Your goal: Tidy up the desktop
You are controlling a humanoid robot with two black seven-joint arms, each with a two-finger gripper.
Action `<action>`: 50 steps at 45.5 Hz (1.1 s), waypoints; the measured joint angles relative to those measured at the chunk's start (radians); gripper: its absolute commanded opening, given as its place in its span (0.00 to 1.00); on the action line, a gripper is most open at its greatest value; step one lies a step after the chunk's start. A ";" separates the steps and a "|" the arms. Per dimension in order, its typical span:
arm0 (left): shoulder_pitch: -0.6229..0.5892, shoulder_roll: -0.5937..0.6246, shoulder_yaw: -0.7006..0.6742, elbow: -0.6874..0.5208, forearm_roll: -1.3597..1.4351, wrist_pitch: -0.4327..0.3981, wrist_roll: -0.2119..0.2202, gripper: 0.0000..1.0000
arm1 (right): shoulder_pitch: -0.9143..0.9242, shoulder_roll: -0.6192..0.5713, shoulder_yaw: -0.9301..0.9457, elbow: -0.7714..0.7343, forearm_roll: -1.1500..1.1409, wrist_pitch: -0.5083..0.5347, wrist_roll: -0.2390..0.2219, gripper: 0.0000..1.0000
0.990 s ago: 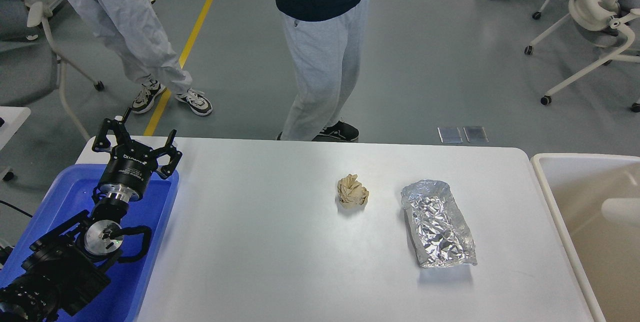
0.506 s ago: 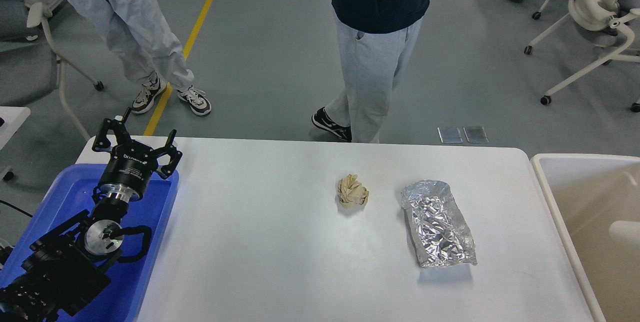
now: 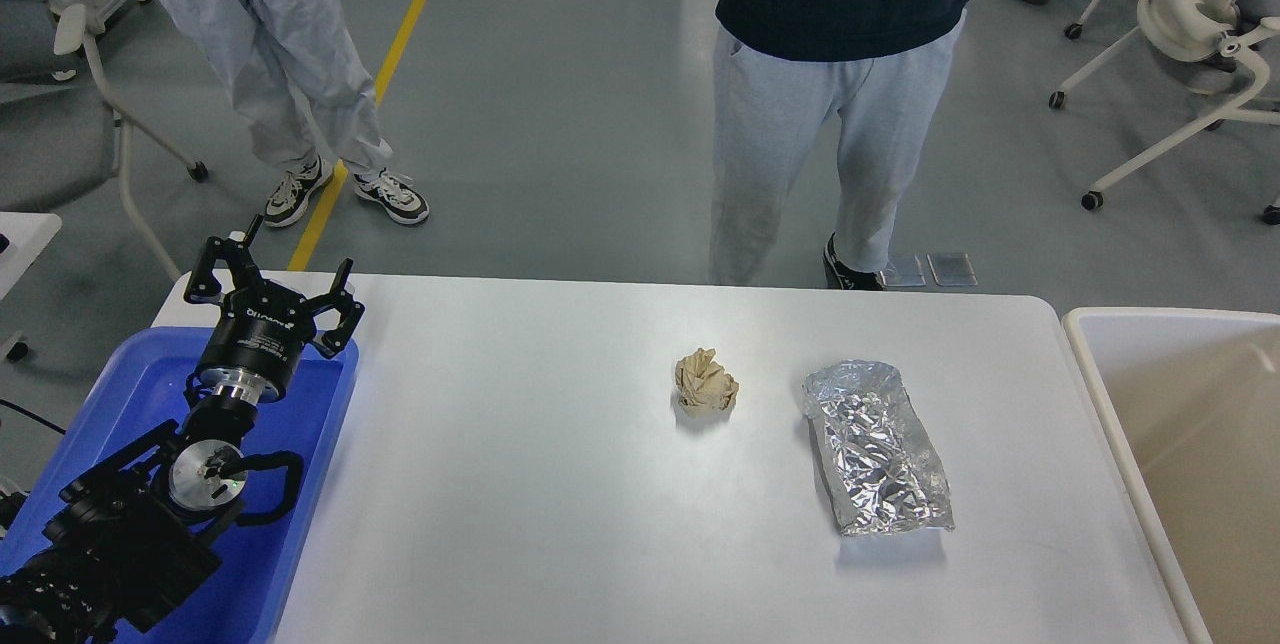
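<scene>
Foil: a crumpled silver foil packet [image 3: 878,449] lay flat on the near right of the desktop [image 3: 520,484], close to the beige bin [image 3: 1085,364], probably waste bound for it.
Left gripper: the left gripper [image 3: 272,289] hung over the blue tray [image 3: 320,394] at the desktop's left edge, fingers spread, holding nothing, well apart from the litter.
Paper: a balled tan paper wad [image 3: 706,383] sat mid-desktop, just left of the foil.
Right arm: out of view.
Cut off: the bin's and tray's outer sides ran out of frame.
Bystanders: three people [image 3: 830,104] stood beyond the far edge, heads cropped.

Bright, even overhead light; sharp focus, soft short shadows.
</scene>
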 measured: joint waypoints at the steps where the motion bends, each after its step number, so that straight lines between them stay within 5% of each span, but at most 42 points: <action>1: 0.000 0.000 0.000 0.000 0.000 0.000 0.000 1.00 | 0.000 0.000 0.000 0.000 0.000 -0.003 0.000 0.99; 27: 0.001 0.000 0.000 0.000 -0.001 0.003 -0.002 1.00 | 0.018 -0.090 0.155 0.125 -0.007 0.007 0.028 1.00; 41: 0.001 0.000 0.000 0.000 -0.001 0.003 -0.001 1.00 | -0.007 -0.170 0.446 0.366 -0.059 0.093 0.152 1.00; 50: 0.001 0.000 0.000 0.000 -0.001 0.003 -0.001 1.00 | -0.064 -0.170 0.654 0.517 -0.097 0.163 0.183 1.00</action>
